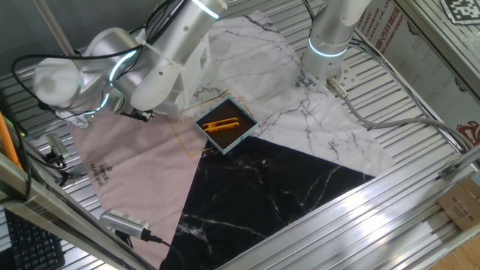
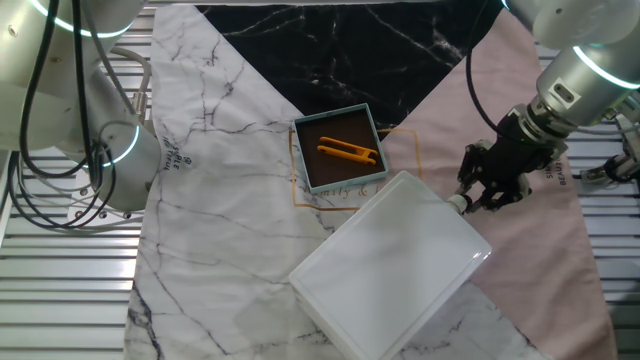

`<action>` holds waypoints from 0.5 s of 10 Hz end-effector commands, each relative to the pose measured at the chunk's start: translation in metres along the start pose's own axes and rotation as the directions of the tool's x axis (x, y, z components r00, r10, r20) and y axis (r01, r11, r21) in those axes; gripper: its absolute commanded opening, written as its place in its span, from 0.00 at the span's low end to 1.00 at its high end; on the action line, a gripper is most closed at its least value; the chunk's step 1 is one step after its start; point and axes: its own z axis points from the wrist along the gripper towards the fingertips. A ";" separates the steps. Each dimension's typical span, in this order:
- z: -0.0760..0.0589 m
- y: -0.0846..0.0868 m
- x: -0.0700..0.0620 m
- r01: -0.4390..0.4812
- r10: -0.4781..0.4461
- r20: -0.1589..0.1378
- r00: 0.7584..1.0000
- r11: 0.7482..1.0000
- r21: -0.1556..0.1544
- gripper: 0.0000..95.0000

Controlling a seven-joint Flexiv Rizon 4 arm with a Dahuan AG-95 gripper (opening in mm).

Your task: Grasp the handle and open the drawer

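Observation:
The white boxy cabinet (image 2: pixel 385 265) lies low in the other fixed view, seen from above. Its drawer front (image 2: pixel 455 218) faces the upper right and looks flush with the cabinet. My gripper (image 2: pixel 478 197) is right at that front, its black fingers (image 2: pixel 470 180) pointing at it and standing apart. The white knob handle shows among the fingers. In the one fixed view only a part of the cabinet (image 1: pixel 201 56) shows behind my arm (image 1: pixel 161 64). The gripper partly shows there, under the wrist.
A shallow blue-edged tray (image 2: pixel 340 148) with an orange tool (image 2: pixel 347 152) sits just beyond the cabinet; it also shows in the one fixed view (image 1: pixel 225 124). A second robot base (image 1: pixel 328 45) stands at the back. Cables (image 2: pixel 40 190) hang at the left.

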 end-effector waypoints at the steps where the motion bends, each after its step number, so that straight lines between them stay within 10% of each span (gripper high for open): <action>1: -0.002 -0.001 -0.002 -0.003 0.003 0.001 1.000 1.000 -0.003 0.00; 5: -0.003 0.002 -0.008 -0.008 0.008 -0.001 1.000 1.000 -0.002 0.00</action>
